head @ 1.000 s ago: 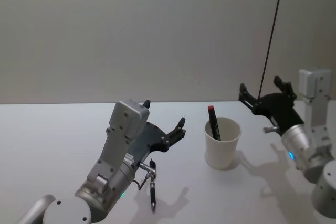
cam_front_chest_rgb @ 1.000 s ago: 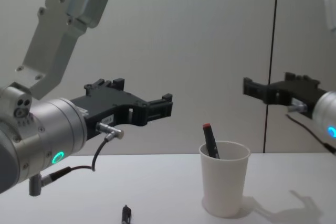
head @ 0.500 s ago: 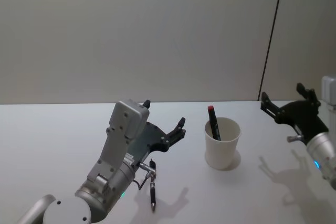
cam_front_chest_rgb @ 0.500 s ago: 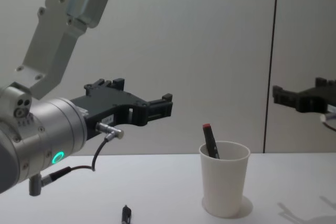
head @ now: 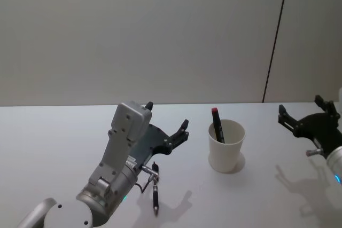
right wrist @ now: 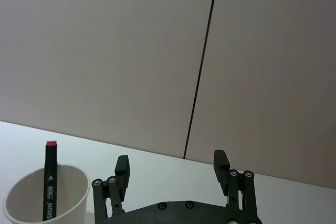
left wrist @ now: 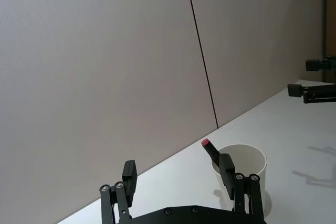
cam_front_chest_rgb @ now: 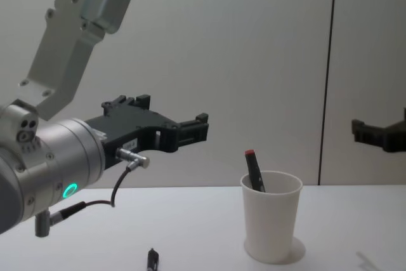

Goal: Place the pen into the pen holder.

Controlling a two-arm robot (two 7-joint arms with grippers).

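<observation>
Across the lower part of the head view lies the white table (head: 53,142). Over its near left side the left arm reaches forward. The left gripper (head: 167,115) hangs above the surface, jaws spread wide with nothing between them, aimed toward the cup. At the right edge the right gripper (head: 300,105) hovers above the table, also wide apart and empty, well clear of the cup. Between the two grippers the pen holder (head: 226,153), a white paper cup, stands upright on the table. The red-capped pen (head: 218,126) stands inside it, leaning toward the robot's left, its cap poking above the rim. A black pen (head: 155,195) lies flat on the table beside the left arm, apart from the cup.
</observation>
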